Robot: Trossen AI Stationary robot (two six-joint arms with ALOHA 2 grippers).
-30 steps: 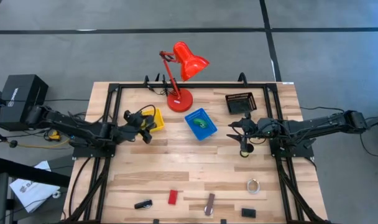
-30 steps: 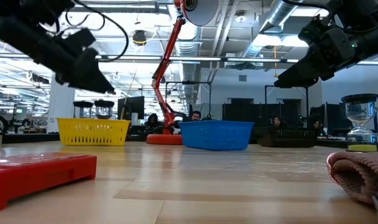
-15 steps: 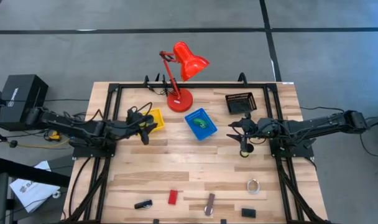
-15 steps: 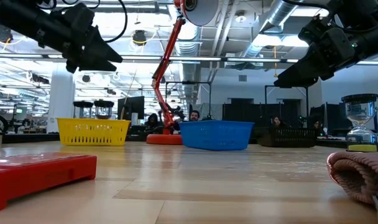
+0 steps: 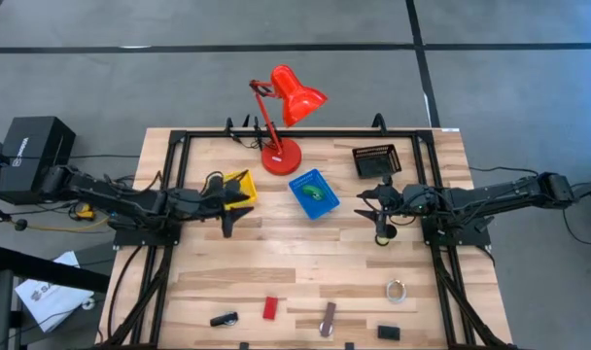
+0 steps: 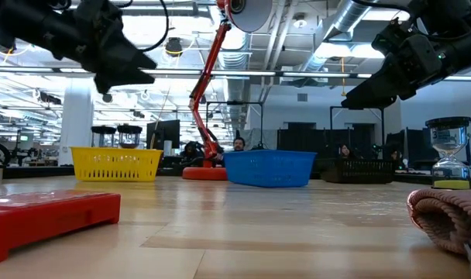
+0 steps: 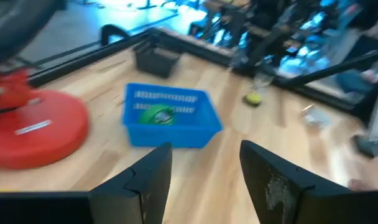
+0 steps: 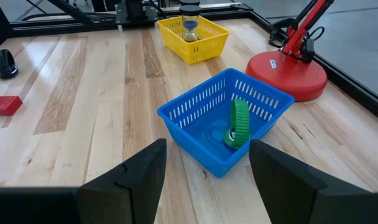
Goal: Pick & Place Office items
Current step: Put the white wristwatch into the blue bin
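Note:
My left gripper (image 5: 228, 216) hangs open in the air beside the yellow tray (image 5: 242, 185), touching nothing; in its wrist view the fingers frame the blue tray (image 7: 170, 115). My right gripper (image 5: 381, 222) waits open above the table, right of the blue tray (image 5: 313, 192), in which a green piece (image 8: 239, 123) lies. Along the near edge lie a black piece (image 5: 224, 318), a red block (image 5: 269, 307), a brown-silver bar (image 5: 328, 318), a silvery ring (image 5: 397, 290) and a black block (image 5: 389, 332). An hourglass (image 8: 190, 28) shows in the yellow tray (image 8: 192, 37).
The red desk lamp's base (image 5: 281, 156) stands at the far edge between the yellow and blue trays. A black mesh tray (image 5: 375, 158) sits at the far right. A black frame (image 5: 169, 194) runs along the table's sides. Bare wood lies mid-table.
My left gripper has risen and tipped from slanting down to nearly level, swinging round beside the yellow tray. My right arm has kept still.

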